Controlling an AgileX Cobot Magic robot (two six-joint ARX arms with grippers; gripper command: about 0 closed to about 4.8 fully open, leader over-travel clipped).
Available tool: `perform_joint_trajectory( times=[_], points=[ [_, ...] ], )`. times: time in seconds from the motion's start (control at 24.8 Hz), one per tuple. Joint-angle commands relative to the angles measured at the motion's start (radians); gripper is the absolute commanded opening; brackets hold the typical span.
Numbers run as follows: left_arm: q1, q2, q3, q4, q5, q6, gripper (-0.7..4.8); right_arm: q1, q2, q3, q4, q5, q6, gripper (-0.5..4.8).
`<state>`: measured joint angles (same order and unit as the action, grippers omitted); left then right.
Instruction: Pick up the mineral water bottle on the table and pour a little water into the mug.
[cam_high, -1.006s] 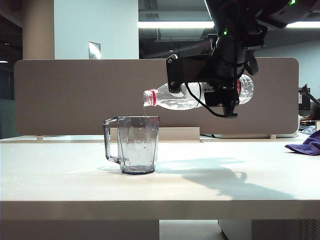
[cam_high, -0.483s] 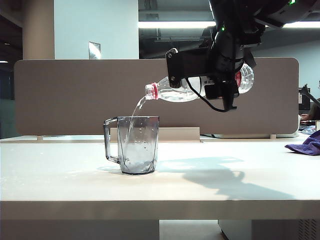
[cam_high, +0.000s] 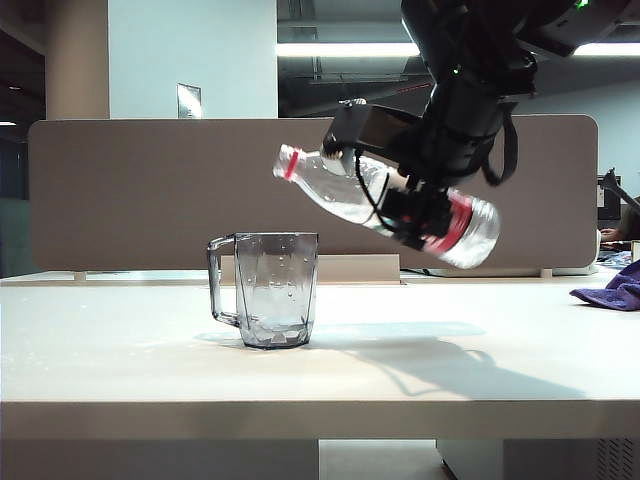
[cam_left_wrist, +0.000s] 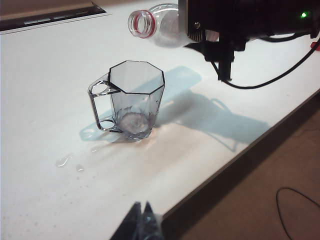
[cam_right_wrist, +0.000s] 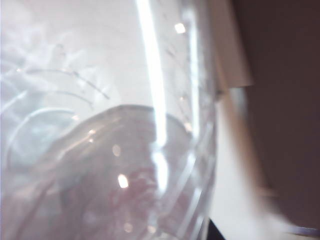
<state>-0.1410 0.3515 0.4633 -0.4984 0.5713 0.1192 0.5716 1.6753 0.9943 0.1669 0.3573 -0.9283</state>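
Pouring looks finished: right pincer grips the bottle above the mug, neck tipped up. Left pincer hovers closed over the counter. Next, stand the bottle upright

The mug stands on the table, left of centre in the exterior view. The mineral water bottle is held above the table in the right gripper — mouth up-left, over the mug, base lower right. Left gripper near the table's front edge — well apart from the mug.
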Motion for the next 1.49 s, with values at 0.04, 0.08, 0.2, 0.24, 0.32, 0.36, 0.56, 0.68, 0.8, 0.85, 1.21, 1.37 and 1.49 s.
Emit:
perform_joint_trajectory(
  times=[0.04,0.08,0.2,0.24,0.32,0.36,0.56,0.68,0.8,0.85,1.21,1.37,1.49],
  points=[
    [0.001,0.0,0.003,0.006,0.001,0.001,-0.05,0.0,-0.009,0.005,-0.003,-0.134,0.303,2.42],
    [0.001,0.0,0.003,0.006,0.0,0.001,-0.05,0.001,-0.009,0.005,0.022,-0.182,0.395,2.42],
    [0.001,0.0,0.003,0.006,0.0,0.001,-0.05,0.001,-0.007,0.005,0.098,-0.229,0.523,2.41],
    [0.001,0.0,0.003,0.006,0.0,0.001,-0.05,0.001,-0.007,0.005,0.118,-0.23,0.558,2.41],
    [0.001,0.0,0.003,0.006,0.0,0.001,-0.05,0.0,-0.007,0.005,0.154,-0.229,0.645,2.41],
    [0.001,0.0,0.003,0.006,0.0,0.001,-0.05,0.0,-0.007,0.004,0.164,-0.23,0.679,2.41],
    [0.001,0.0,0.003,0.006,0.0,0.001,-0.05,0.0,-0.007,-0.119,0.381,-0.278,0.853,2.42],
    [0.001,0.0,0.003,0.006,0.0,0.001,-0.05,0.0,-0.007,-0.188,0.473,-0.278,0.868,2.42],
    [0.001,0.0,0.003,0.006,0.001,0.001,-0.05,-0.002,-0.007,-0.242,0.552,-0.277,0.915,2.42],
    [0.001,0.0,0.003,0.006,0.0,0.001,-0.05,-0.003,-0.007,-0.262,0.585,-0.278,0.934,2.41],
    [0.001,0.0,0.003,0.006,0.0,0.001,-0.05,-0.016,0.059,-0.344,0.761,-0.266,1.015,2.42],
    [0.001,0.0,0.003,0.006,0.0,0.001,-0.05,-0.016,0.1,-0.344,0.822,-0.274,1.026,2.42],
    [0.001,0.0,0.003,0.006,0.001,0.001,-0.05,-0.016,0.13,-0.344,0.842,-0.274,1.041,2.42]
  ],
)
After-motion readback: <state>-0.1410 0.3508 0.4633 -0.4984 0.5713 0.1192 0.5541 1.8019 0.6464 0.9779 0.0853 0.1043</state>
